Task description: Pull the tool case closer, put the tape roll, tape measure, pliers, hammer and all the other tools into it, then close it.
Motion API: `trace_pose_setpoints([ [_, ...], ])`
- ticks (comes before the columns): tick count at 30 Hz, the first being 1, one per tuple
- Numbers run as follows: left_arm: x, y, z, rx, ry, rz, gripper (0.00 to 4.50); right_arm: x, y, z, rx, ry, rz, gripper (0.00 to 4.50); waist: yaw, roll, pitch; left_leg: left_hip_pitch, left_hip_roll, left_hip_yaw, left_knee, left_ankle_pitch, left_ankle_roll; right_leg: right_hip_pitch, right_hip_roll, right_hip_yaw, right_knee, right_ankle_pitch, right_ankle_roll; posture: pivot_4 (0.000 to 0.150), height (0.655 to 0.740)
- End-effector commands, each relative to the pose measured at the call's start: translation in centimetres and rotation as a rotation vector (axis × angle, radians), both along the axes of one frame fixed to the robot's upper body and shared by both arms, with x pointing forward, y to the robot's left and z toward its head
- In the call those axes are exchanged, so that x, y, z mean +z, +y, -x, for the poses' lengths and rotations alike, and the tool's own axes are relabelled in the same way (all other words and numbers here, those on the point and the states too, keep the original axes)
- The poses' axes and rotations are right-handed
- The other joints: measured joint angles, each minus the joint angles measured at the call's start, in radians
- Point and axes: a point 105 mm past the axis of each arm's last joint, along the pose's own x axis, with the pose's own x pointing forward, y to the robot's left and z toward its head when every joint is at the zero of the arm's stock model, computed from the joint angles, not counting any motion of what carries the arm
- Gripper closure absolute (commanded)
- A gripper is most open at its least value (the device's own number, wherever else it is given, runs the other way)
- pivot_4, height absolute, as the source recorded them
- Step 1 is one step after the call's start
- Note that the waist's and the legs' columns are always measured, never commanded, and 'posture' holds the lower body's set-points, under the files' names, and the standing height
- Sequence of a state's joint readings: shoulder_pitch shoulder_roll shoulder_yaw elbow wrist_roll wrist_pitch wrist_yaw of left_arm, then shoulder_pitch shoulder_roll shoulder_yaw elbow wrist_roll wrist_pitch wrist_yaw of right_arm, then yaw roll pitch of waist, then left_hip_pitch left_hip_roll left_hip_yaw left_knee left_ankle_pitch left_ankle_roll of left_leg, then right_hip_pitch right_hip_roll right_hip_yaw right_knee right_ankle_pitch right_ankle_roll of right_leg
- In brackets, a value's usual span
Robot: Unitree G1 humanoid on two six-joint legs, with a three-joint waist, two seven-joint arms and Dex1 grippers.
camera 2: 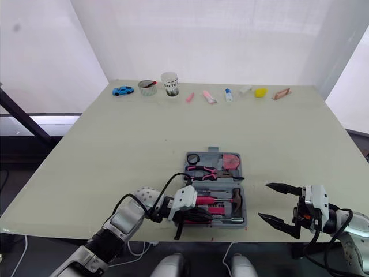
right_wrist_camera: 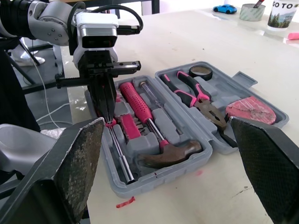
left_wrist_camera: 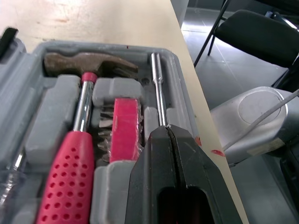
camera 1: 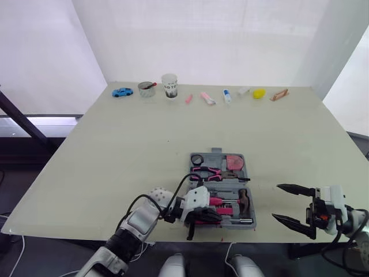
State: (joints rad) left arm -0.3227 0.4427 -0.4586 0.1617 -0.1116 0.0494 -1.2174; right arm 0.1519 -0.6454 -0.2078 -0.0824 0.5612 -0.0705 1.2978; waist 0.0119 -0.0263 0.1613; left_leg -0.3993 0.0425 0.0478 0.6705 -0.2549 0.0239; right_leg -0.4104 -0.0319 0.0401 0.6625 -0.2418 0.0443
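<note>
1. A grey plastic tool case [right_wrist_camera: 163,179] lies open and flat at the 6 o'clock side of the pale worktop [camera 1: 132,150], close to its front edge.
2. The case's half at 12 o'clock holds the pink-handled pliers [right_wrist_camera: 196,95], the small black tape roll [right_wrist_camera: 202,72] and the pink rounded tape measure [right_wrist_camera: 250,109], each seated in its moulded recess.
3. The half at 6 o'clock holds the hammer with a red dotted grip and brown steel head [right_wrist_camera: 145,114]. Its head points toward 3 o'clock.
4. A red bit holder [left_wrist_camera: 126,123] lies beside the hammer, and a slim bright metal rod [left_wrist_camera: 159,88] lies along the case's front wall.
5. The left jaws come in from 9 o'clock over the case's 6 o'clock half. Their two black fingers [left_wrist_camera: 187,163] are pressed together with only a thin seam between them.
6. The tips of those fingers stand right on the 9 o'clock end of the metal rod, and the seam lines up with it. Whether the rod is actually pinched cannot be told.
7. The hammer grip and the bit holder lie just beside the left jaws, toward 12 o'clock, and outside them.
8. The right jaws hang at 3 o'clock of the case, apart from it, and are spread wide with nothing between their dark fingers [right_wrist_camera: 70,163]. They open toward the case.
9. Along the worktop's 12 o'clock edge, well apart from the case, stand a blue toy car [camera 1: 121,92] and a white printed cup [camera 1: 169,85] among other small items.
</note>
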Motion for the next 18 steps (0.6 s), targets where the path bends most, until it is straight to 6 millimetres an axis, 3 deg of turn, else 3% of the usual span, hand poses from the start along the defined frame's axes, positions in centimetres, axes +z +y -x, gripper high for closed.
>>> trace_pose_setpoints([
  [1, -2.7, 1.1, 1.2, 0.01, 0.074, -0.072, 4.47, 0.8, 0.0, 0.1, 0.001, -0.045, 0.0, 0.0, -0.001, 0.002, -0.003, 0.0, 0.0, 0.0, 0.0, 0.0, 0.0, 0.0, 0.0, 0.0, 0.0, 0.0, 0.0, 0.15, 0.74],
  [4, -3.1, 1.3, 1.4, 0.026, 0.086, -0.071, 4.47, 0.8, -0.1, 0.1, -0.002, -0.045, 0.001, 0.0, -0.002, 0.005, -0.006, 0.001, 0.0, 0.0, 0.0, 0.0, 0.0, 0.001, 0.0, 0.0, 0.0, 0.0, 0.0, 0.15, 0.74],
  [8, -2.1, 0.9, 0.5, 0.065, 0.055, -0.021, 4.47, 0.8, -0.1, 0.1, -0.009, -0.044, -0.002, 0.0, -0.002, 0.009, -0.009, 0.002, 0.0, 0.0, 0.0, 0.0, 0.0, 0.001, 0.001, 0.0, 0.0, 0.0, 0.0, 0.15, 0.74],
  [13, 1.6, 0.1, -1.3, 0.132, 0.016, 0.138, 4.47, 0.8, -0.5, 0.0, -0.044, -0.038, -0.021, 0.0, -0.001, 0.009, -0.01, 0.002, 0.0, 0.0, 0.0, 0.0, 0.0, 0.001, 0.001, 0.0, 0.0, 0.0, 0.0, 0.15, 0.74],
  [18, 5.6, 1.0, -4.0, 0.258, -0.059, 0.262, 4.47, 0.3, -2.0, -1.0, -0.151, -0.051, 0.009, 0.0, -0.001, 0.009, -0.01, 0.001, 0.0, 0.0, 0.0, 0.0, 0.0, 0.001, 0.0, 0.0, 0.0, 0.0, 0.0, 0.15, 0.74],
])
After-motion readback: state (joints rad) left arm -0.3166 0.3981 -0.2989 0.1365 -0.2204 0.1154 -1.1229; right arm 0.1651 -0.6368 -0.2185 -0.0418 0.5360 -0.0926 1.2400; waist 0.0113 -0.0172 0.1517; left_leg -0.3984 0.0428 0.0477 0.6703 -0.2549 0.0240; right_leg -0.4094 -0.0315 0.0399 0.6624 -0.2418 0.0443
